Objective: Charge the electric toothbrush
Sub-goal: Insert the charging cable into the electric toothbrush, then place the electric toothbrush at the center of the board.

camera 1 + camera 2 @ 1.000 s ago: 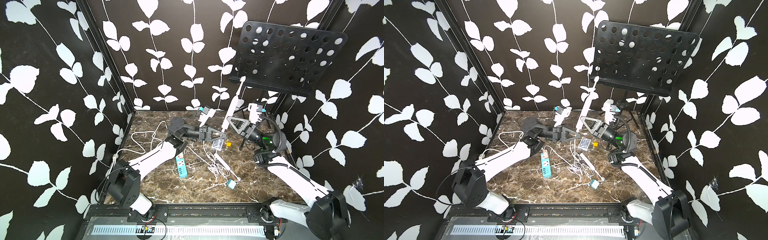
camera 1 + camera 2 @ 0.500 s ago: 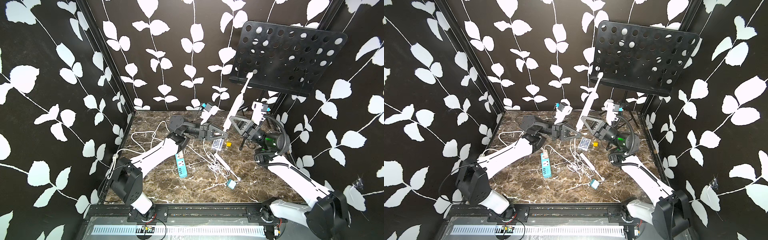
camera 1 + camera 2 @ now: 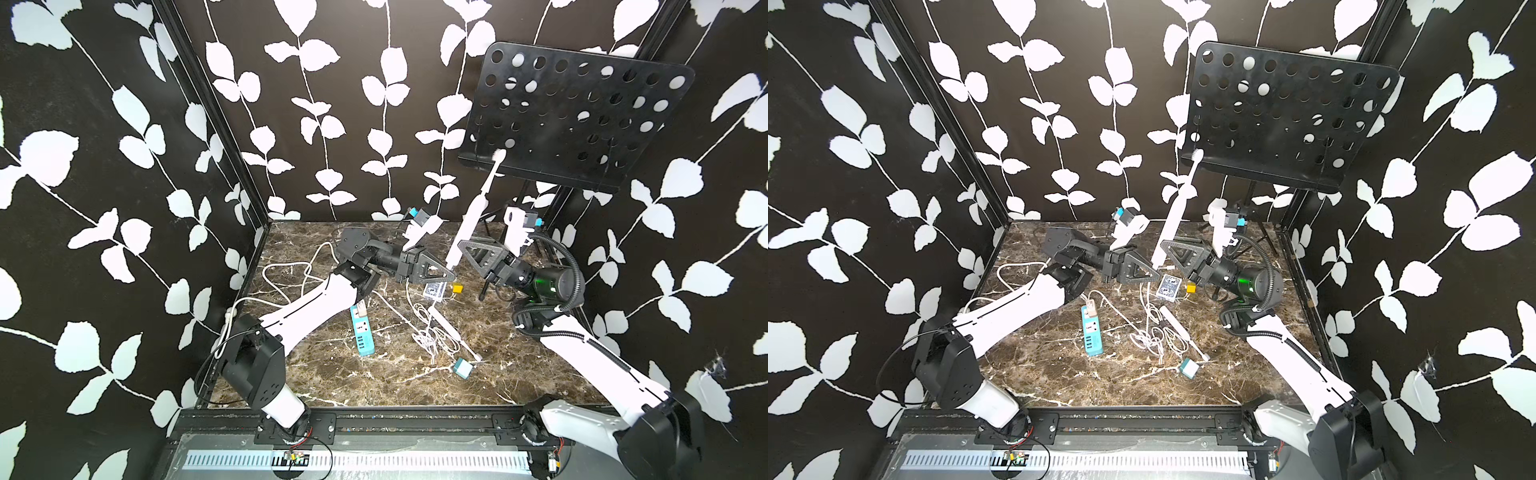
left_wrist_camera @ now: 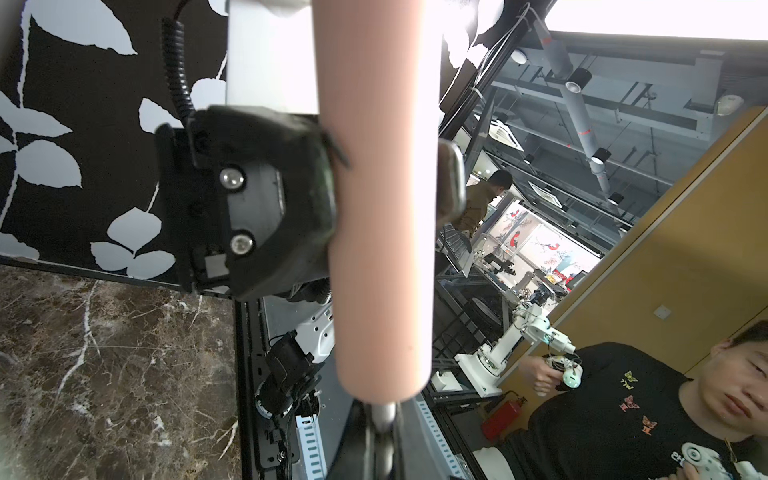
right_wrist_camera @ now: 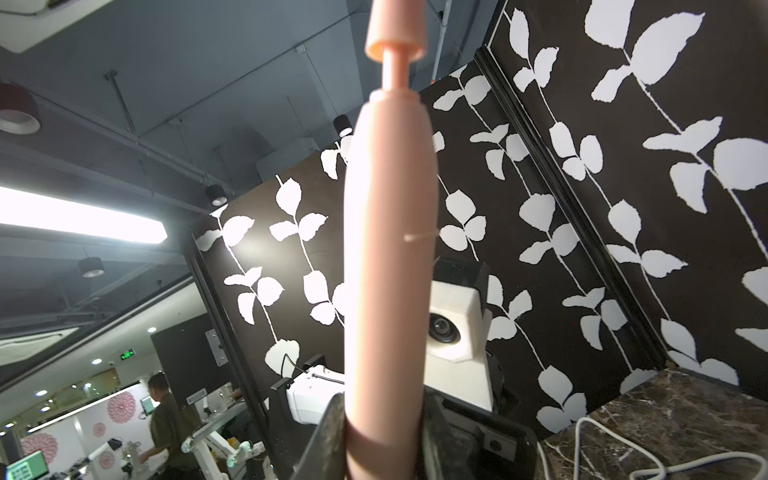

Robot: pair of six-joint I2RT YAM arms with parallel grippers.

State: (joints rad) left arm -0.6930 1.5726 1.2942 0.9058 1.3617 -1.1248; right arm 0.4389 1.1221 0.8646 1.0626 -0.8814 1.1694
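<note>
The pale pink electric toothbrush [image 3: 471, 220] [image 3: 1177, 212] leans in the air with its brush head up, near the music stand. My right gripper [image 3: 457, 250] [image 3: 1162, 249] [image 5: 384, 436] is shut on its lower handle [image 5: 390, 249]. My left gripper [image 3: 450, 275] [image 3: 1156, 276] [image 4: 382, 422] sits just under the toothbrush's bottom end [image 4: 382, 374], shut on the silvery plug [image 4: 382, 413] of the white charging cable [image 3: 415, 307]. The plug meets the bottom end; whether it is seated I cannot tell.
On the marble table [image 3: 332, 386] lie a teal power strip [image 3: 362, 332] [image 3: 1091, 332], a tangle of white cable [image 3: 432, 340], a white stick-like brush [image 3: 453, 334], a card deck [image 3: 435, 289], a yellow cube [image 3: 457, 288] and a small teal box [image 3: 463, 368]. A black perforated music stand [image 3: 577, 116] overhangs the back right.
Both grippers have risen slightly and shifted right together, carrying the toothbrush and the plug. The brush head now sits closer to the music stand's lip.
</note>
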